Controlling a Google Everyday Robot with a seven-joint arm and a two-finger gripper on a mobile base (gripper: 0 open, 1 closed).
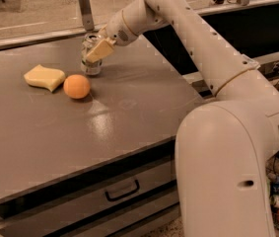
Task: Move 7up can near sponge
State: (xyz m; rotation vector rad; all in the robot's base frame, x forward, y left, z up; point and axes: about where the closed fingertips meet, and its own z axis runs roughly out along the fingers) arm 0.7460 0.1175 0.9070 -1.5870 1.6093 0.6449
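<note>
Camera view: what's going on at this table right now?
The robot's arm reaches across the grey table, with its tool closed on the upright 7up can near the far edge. Whether the can rests on the surface or hangs just above it is unclear. An orange ball sits just in front of the can. The sponge lies beside the ball, further left in the picture.
</note>
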